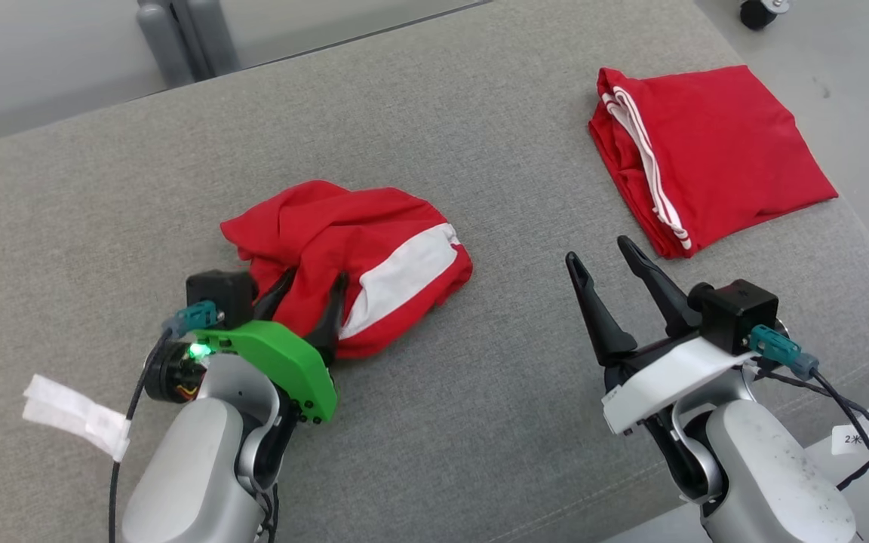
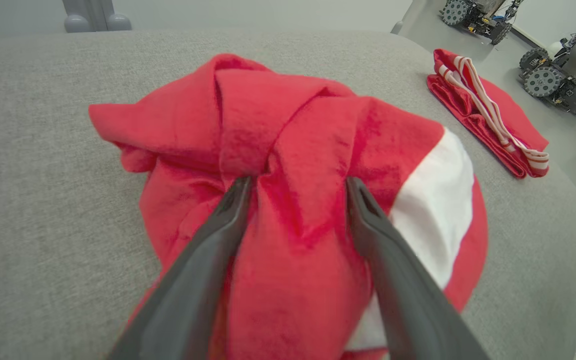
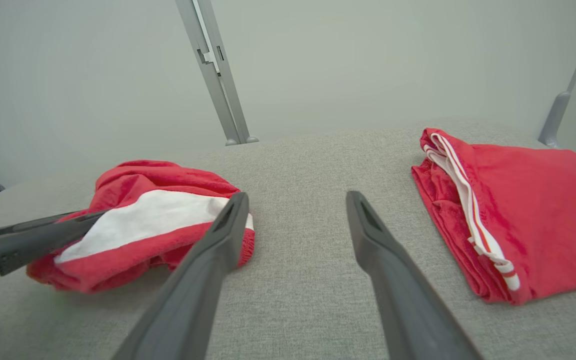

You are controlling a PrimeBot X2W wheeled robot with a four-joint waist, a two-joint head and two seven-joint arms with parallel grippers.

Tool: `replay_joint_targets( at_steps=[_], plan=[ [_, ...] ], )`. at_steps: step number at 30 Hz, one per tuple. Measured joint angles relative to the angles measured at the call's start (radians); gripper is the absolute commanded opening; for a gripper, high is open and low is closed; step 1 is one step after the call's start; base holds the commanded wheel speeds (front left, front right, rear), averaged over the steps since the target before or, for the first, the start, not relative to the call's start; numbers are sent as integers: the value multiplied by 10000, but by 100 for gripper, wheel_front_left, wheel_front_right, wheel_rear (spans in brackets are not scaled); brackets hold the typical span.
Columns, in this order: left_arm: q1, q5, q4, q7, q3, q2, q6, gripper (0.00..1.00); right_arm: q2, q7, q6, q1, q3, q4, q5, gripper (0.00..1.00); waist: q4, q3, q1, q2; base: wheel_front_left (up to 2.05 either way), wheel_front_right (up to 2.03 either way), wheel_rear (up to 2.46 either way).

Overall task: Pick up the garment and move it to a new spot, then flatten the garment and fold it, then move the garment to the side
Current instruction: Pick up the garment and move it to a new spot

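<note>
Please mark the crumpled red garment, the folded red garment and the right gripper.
crumpled red garment (image 1: 351,241), head view, red folds at its middle.
folded red garment (image 1: 713,158), head view, flat red top layer.
right gripper (image 1: 597,250), head view, midway between its fingertips.

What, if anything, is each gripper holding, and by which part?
Nothing is gripped. The left gripper stands open astride a ridge of the crumpled garment; the right gripper is open and empty.

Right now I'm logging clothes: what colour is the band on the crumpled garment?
White band on the red crumpled garment; left wrist view shows it best.
</note>
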Motion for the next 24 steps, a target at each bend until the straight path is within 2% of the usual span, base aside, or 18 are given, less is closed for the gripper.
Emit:
replay_joint_targets(
  at_steps=[4,11,19,24],
  plan=[
    [370,-73,-29,-1124,209,-2,-8,100,-73,19,0,50,-174,0,-15,100,219,-230,0,0,0,0,0],
    [1361,-125,-932,-3043,675,330,-44,100,-295,130,0,470,-788,-128,-84,100,679,-819,0,0,0,0,0],
    [2830,314,-2115,-3572,1546,545,303,100,-385,242,0,1103,-1444,-274,-198,100,1322,-1420,0,0,0,0,0],
    [3772,702,-2934,-3597,2554,334,326,100,-311,253,0,1404,-1691,-234,-259,100,1670,-1732,0,0,0,0,0]
  ],
)
